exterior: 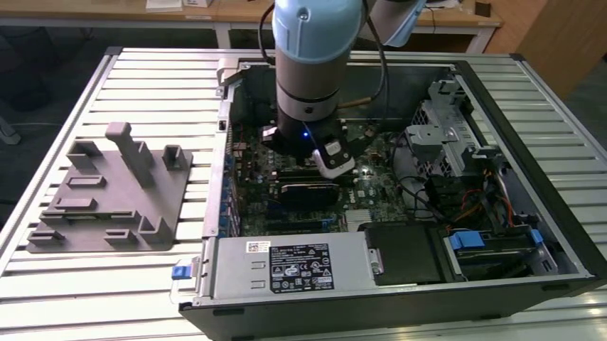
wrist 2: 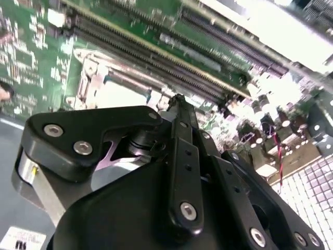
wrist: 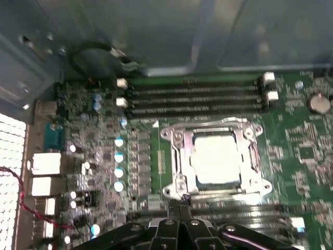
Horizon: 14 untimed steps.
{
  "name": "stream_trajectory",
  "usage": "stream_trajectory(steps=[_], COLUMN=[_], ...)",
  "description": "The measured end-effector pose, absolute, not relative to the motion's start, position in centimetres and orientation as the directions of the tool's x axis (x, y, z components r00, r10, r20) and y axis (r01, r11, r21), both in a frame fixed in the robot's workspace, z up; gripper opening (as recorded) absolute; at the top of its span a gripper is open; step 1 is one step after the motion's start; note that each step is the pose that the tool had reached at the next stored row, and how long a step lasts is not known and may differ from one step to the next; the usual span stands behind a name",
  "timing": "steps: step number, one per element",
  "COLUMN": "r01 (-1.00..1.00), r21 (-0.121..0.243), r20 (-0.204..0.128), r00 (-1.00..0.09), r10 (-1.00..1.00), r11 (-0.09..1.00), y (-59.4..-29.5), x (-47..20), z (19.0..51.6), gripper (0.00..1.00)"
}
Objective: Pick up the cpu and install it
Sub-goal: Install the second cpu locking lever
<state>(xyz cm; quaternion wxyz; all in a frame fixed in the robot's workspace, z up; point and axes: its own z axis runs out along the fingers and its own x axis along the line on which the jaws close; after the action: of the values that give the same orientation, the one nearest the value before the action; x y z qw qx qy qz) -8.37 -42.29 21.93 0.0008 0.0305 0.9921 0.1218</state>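
Exterior view shows a ribbed metal bench (exterior: pixel 133 78) carrying an open computer case (exterior: pixel 531 177) beside a grey plastic fixture (exterior: pixel 109 195) with upright posts; wooden desks stand behind. The arm (exterior: pixel 313 64) reaches down into the case, its hand (exterior: pixel 334 162) low over the motherboard (exterior: pixel 379 188), hemmed by drive cages at the exterior view's right and the power supply (exterior: pixel 289 266) in front. In the first wrist view the cpu (wrist: pixel 217 159) lies seated inside the socket frame (wrist: pixel 177 156), just beyond the hand (wrist: pixel 180 200), whose fingers (wrist: pixel 175 208) are pressed together, grasping nothing.
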Motion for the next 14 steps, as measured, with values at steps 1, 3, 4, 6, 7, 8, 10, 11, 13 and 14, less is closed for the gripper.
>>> stream_trajectory(steps=[1, 3, 4, 6, 7, 8, 10, 11, 13, 14], r01=[0.064, 0.070, 0.073, 0.079, 0.081, 0.083, 0.085, 0.085, 0.087, 0.087], r21=[0.233, 0.223, 0.219, 0.215, 0.214, 0.214, 0.214, 0.214, 0.214, 0.214], r20=[0.005, 0.004, 0.004, 0.004, 0.004, 0.004, 0.004, 0.004, 0.004, 0.004], r00=[-0.998, -0.997, -0.997, -0.997, -0.997, -0.996, -0.996, -0.996, -0.996, -0.996], r10=[0.065, 0.071, 0.074, 0.080, 0.082, 0.084, 0.086, 0.087, 0.088, 0.088], r11=[0.970, 0.972, 0.973, 0.973, 0.973, 0.973, 0.973, 0.973, 0.973, 0.973], y=[-42.3, -42.2, -42.2, -42.1, -42.0, -41.9, -41.6, -41.4, -41.1, -40.9], x=[-8.3, -8.0, -7.9, -7.5, -7.4, -7.2, -6.9, -6.8, -6.6, -6.5], z=[21.9, 21.9, 21.9, 21.9, 21.9, 21.9, 21.9, 21.9, 21.8, 21.8], gripper=[0.11, 0.11, 0.11, 0.11, 0.11, 0.11, 0.11, 0.11, 0.11, 0.11])
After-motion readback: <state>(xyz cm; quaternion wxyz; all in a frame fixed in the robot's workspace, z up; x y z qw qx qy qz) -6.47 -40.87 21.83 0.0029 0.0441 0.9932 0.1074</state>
